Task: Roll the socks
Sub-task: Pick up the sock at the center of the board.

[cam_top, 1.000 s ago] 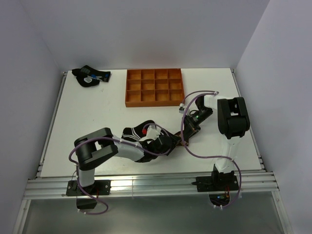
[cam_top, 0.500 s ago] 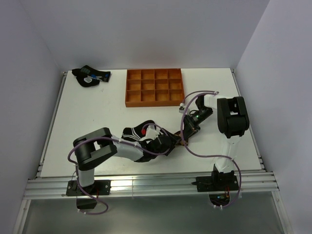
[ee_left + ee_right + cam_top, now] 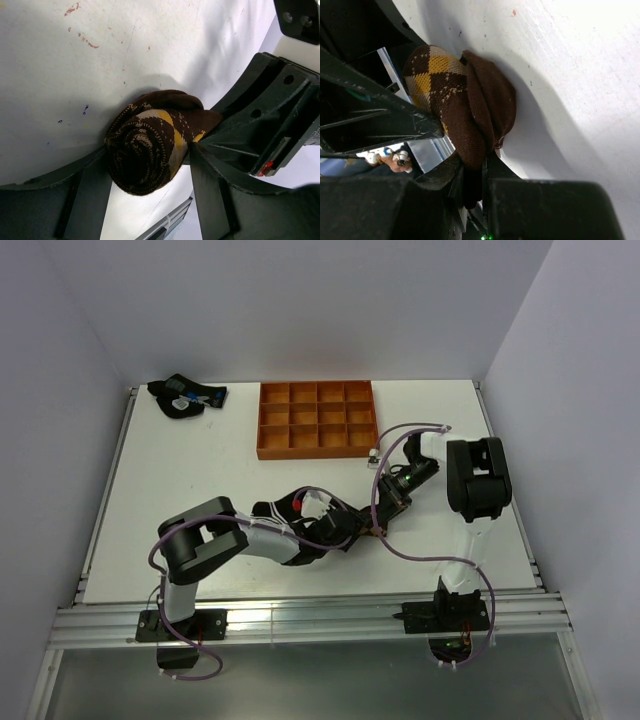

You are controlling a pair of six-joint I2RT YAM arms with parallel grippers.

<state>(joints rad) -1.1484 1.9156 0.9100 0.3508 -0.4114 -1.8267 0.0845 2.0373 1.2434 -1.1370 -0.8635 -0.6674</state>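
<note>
The brown-and-black argyle sock [image 3: 145, 150] is wound into a tight roll on the white table. My left gripper [image 3: 148, 152] has a finger pressed on each side of the roll. My right gripper [image 3: 474, 162] is shut on the roll's plain brown end [image 3: 485, 110]. In the top view the two grippers meet at the front middle of the table, the left gripper [image 3: 350, 528] and the right gripper [image 3: 383, 518], with a bit of the roll [image 3: 376, 531] between them. The short black ankle sock [image 3: 270, 512] with white stripes lies partly under my left forearm.
An orange compartment tray [image 3: 318, 419] stands at the back middle. A dark sock bundle with blue and white marks [image 3: 185, 397] lies at the back left corner. The table's front rail [image 3: 300, 620] runs in front of the grippers. The right gripper's body [image 3: 270, 115] sits close beside the left fingers.
My left arm's elbow has shifted a little right and forward and its wrist has turned slightly. The right arm and the roll stay in nearly the same place.
</note>
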